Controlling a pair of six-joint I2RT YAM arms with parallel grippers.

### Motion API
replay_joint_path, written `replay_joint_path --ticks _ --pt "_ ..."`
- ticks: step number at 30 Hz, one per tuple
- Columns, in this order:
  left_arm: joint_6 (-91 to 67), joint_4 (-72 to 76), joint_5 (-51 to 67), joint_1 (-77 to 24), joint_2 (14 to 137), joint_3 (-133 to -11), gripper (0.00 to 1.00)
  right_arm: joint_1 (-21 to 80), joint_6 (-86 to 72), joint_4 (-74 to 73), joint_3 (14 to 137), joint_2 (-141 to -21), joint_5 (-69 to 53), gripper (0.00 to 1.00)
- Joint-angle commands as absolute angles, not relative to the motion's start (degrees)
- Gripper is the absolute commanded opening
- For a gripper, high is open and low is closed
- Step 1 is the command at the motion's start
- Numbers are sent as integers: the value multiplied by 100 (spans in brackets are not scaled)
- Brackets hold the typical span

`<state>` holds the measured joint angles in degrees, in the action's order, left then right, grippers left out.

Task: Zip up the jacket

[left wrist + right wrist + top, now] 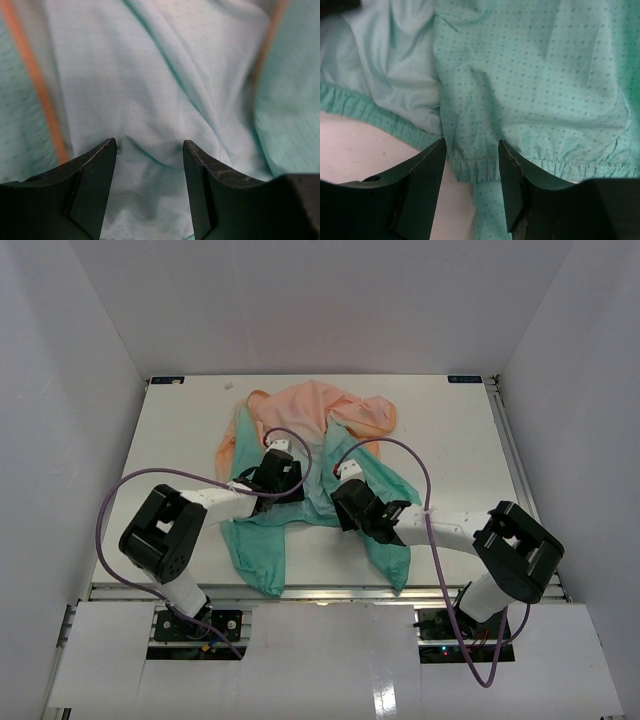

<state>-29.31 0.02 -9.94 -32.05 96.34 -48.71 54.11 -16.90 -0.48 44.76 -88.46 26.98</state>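
Observation:
The jacket (318, 405) lies spread on the table, peach at the far end and teal toward me. My left gripper (277, 473) rests on its middle. In the left wrist view the left gripper (149, 142) stands open, its tips pressed into pale teal lining that bunches between them. An orange zipper strip (40, 90) runs down the left, another (267, 45) at the upper right. My right gripper (347, 502) sits at the teal lower front. In the right wrist view the right gripper (471, 142) is open, its fingers (512, 170) straddling a corner of the gathered hem (475, 167).
White walls close in the table (170, 440) on three sides. A metal rail (505, 430) runs along the right edge. Purple cables (425, 480) loop above both arms. A teal sleeve (262, 558) reaches toward the near edge, and bare table (365, 150) shows beside the hem.

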Motion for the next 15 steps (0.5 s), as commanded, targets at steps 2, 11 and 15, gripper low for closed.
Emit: replay_joint_path --ticks 2,11,15 --pt "-2672 139 -273 -3551 8913 -4475 67 5405 -1520 580 4333 -8517 2412 50" --pt "-2893 141 -395 -3551 8302 -4238 67 5537 -1354 502 4435 -8645 2741 49" --pt "-2967 184 -693 -3551 7976 -4083 67 5546 -1360 332 4603 -8882 2749 49"
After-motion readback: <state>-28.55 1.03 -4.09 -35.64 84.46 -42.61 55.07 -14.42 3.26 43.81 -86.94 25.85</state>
